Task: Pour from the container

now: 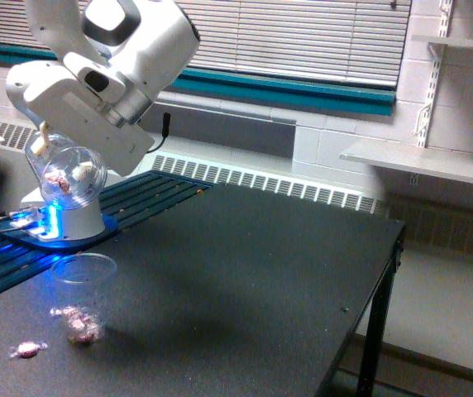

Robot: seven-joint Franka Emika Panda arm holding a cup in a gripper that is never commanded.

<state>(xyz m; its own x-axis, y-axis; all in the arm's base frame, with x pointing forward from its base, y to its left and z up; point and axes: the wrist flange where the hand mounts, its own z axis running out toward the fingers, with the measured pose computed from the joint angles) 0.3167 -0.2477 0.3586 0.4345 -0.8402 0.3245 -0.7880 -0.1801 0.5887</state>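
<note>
— So where was the container [69, 176] when you looked?

— Up in the air, at the exterior view's left, over the near-left corner of the black tabletop [245, 273]. It was a clear, round-bodied thing, tilted over, with a few wrapped sweets inside. It hung just above and a little behind the ridged cup [82, 296].

— And the pincer [59, 161]?

— Closed around the container, as far as I could see. The big white arm [108, 70] covered most of it from where I stood, so I only caught a bit of one finger by the container's upper left. I couldn't tell how wide the jaws stood apart, only that the container was carried there and touched nothing else.

— What was in the ridged cup?

— A couple of wrapped sweets lay at its bottom. It stood upright on the tabletop. One more wrapped sweet [26, 350] lay loose on the tabletop, to the left of the cup and apart from it.

— Anything behind?

— A white stand [75, 223] on a base glowing blue, right behind the container. Further back, closed window blinds [303, 37] and a teal strip along the wall.
</note>
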